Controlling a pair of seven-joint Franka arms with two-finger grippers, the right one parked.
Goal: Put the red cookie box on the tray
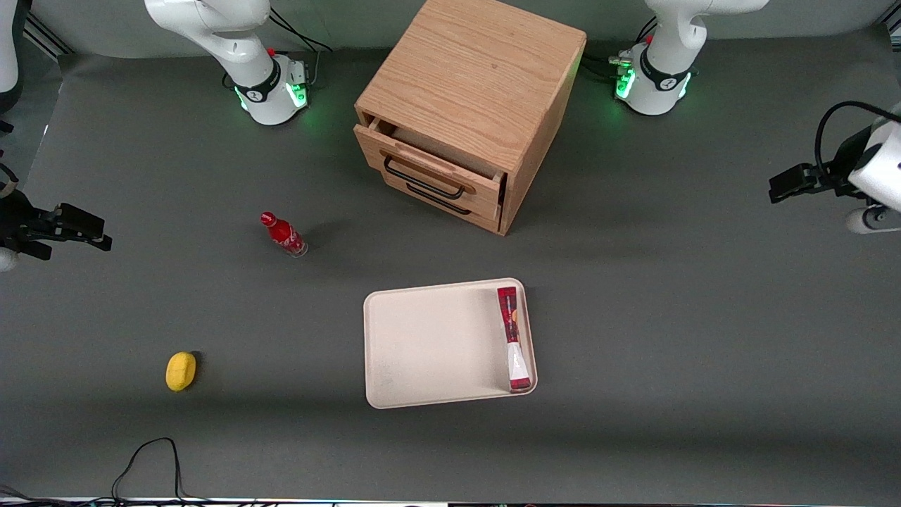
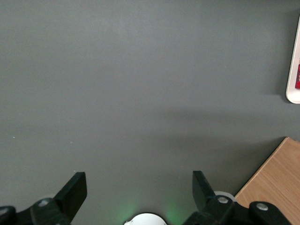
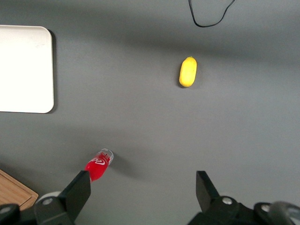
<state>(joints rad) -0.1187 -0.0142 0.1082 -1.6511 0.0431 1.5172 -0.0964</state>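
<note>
The red cookie box (image 1: 514, 338) lies flat in the cream tray (image 1: 429, 345), along the tray's short rim toward the working arm's end. A sliver of the box (image 2: 298, 77) and the tray's corner (image 2: 293, 91) show in the left wrist view. The tray also shows in the right wrist view (image 3: 23, 70). My left gripper (image 1: 778, 189) hangs high over bare mat at the working arm's end of the table, far from the tray. Its fingers (image 2: 75, 190) are wide open and empty.
A wooden drawer cabinet (image 1: 464, 105) with its top drawer slightly open stands farther from the camera than the tray; its corner shows in the left wrist view (image 2: 276, 183). A small red bottle (image 1: 284, 234) and a yellow lemon-like object (image 1: 181, 370) lie toward the parked arm's end.
</note>
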